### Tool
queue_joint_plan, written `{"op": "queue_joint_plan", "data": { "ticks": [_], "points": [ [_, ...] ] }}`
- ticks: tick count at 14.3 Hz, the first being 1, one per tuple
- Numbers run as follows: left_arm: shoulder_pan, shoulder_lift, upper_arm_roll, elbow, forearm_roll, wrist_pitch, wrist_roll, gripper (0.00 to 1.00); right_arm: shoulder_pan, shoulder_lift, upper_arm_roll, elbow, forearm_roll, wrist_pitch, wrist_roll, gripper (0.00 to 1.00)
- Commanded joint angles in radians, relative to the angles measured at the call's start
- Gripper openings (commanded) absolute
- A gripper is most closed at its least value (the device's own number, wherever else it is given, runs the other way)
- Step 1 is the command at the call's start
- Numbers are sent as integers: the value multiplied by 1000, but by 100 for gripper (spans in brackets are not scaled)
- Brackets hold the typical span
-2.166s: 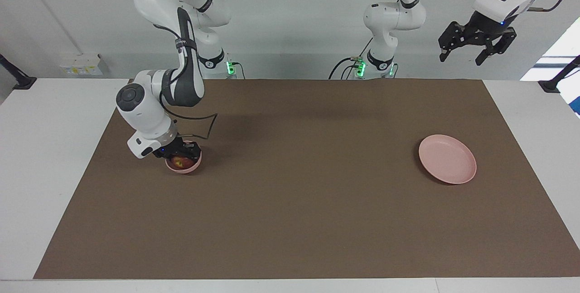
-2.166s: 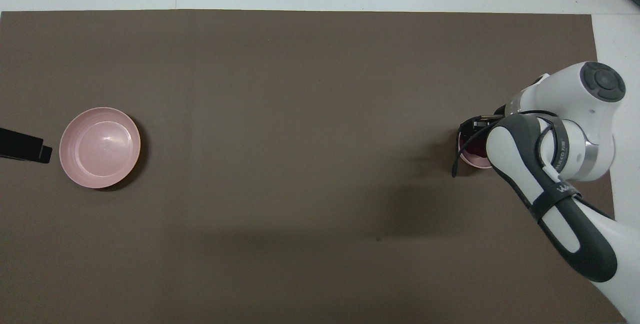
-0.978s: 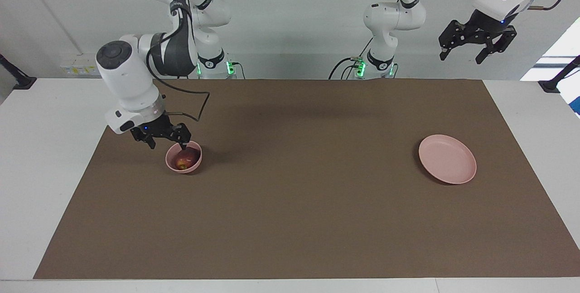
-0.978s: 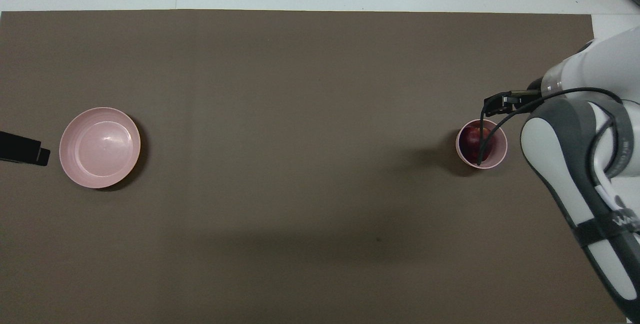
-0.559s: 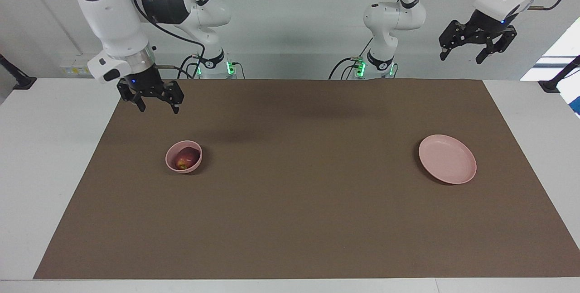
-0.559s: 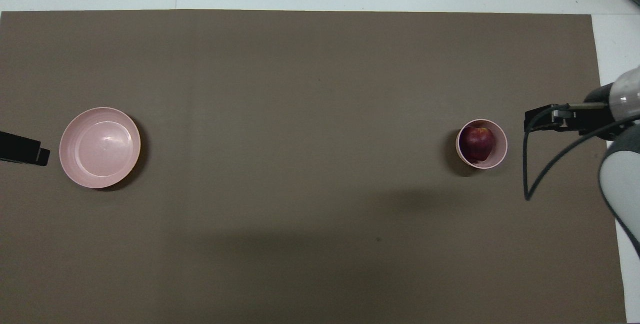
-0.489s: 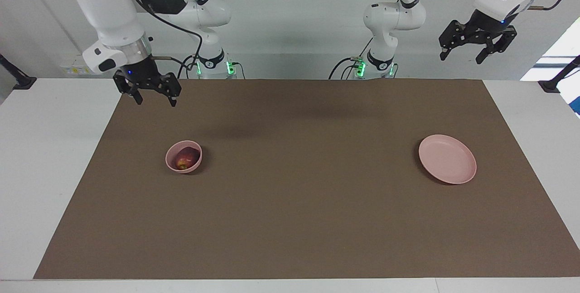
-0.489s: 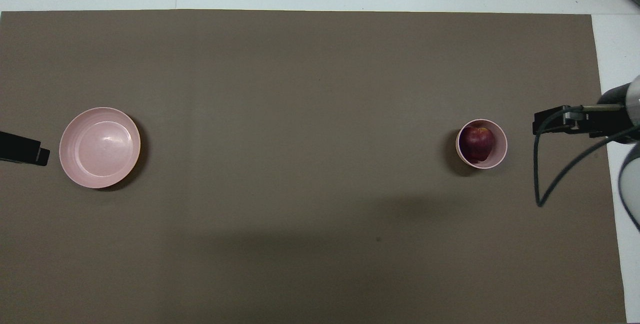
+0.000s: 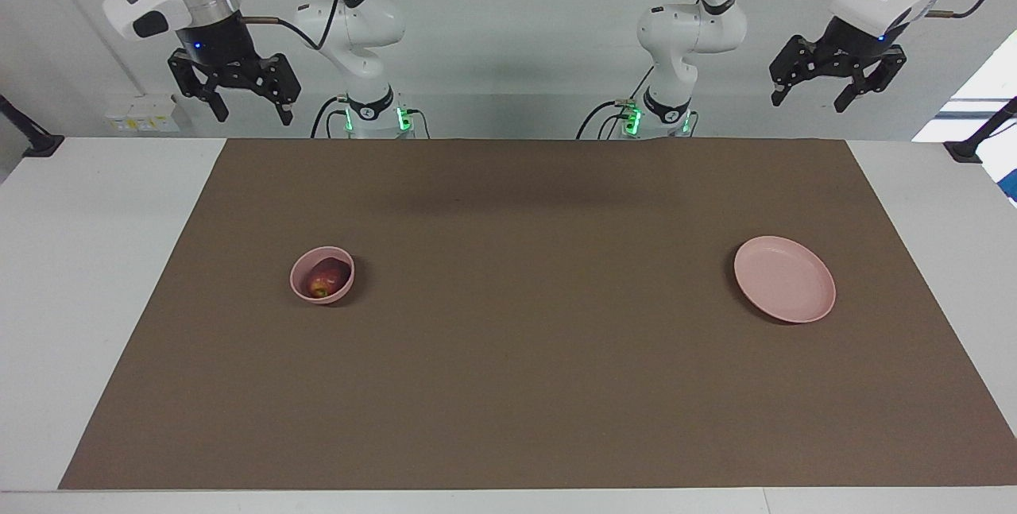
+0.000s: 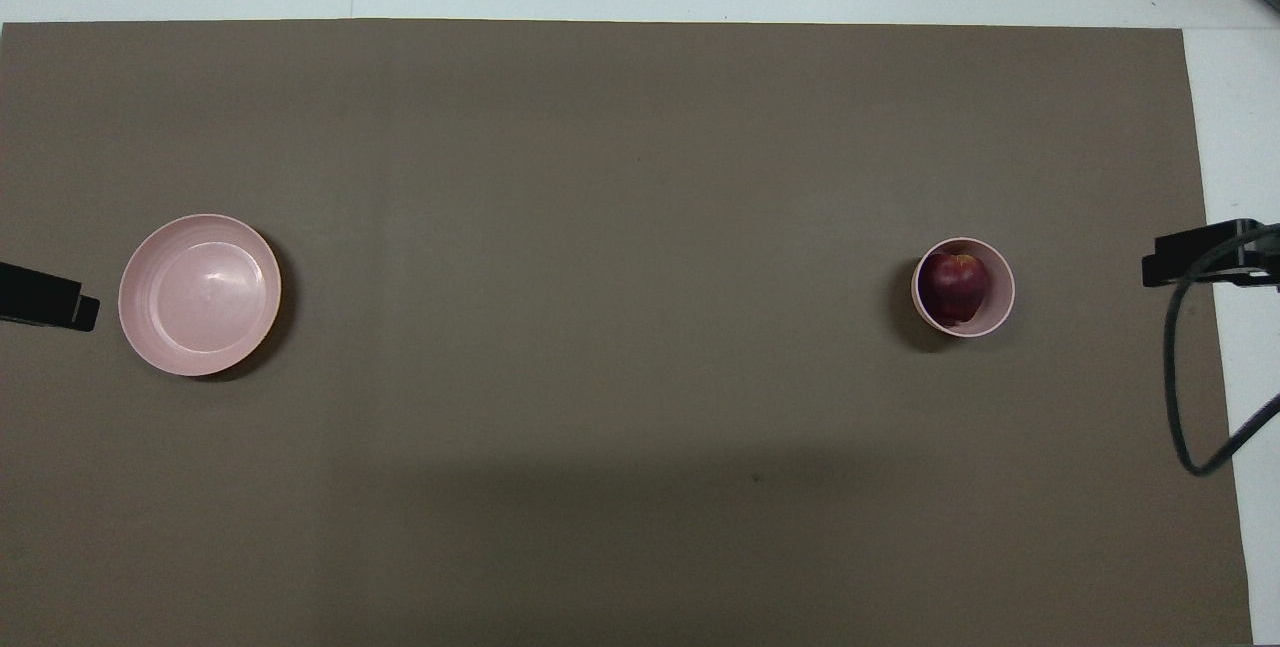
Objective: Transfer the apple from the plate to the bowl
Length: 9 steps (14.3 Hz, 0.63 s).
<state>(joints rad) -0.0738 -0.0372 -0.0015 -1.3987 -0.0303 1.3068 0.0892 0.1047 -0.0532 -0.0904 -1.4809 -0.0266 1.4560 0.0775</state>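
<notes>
Right gripper [image 9: 245, 105]: fingers spread, empty, raised high over the table's edge at the right arm's end. Below it, small dark red apple [image 9: 322, 279] sits inside the small deep pink bowl [image 9: 299, 286] on brown mat [image 9: 508, 387]; task looks done. Wide pink plate [image 9: 784, 289] bare, well apart. Left gripper [image 9: 837, 90] spread, empty, waiting up high. Nothing obstructs.

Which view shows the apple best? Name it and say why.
The overhead view: it looks straight down into the bowl, so nearly the whole apple shows. In the facing view the bowl's wall hides the apple's lower part.
</notes>
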Motion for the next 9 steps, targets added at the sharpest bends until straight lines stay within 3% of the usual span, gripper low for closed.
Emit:
{"op": "queue_joint_plan", "data": {
  "ticks": [1, 9],
  "points": [
    [-1, -24, 6, -29, 7, 11, 18, 100, -10, -5, 8, -10, -10, -3, -25, 100],
    [-1, -24, 6, -29, 7, 12, 17, 100, -11, -17, 0, -30, -7, -11, -42, 100]
  ]
}}
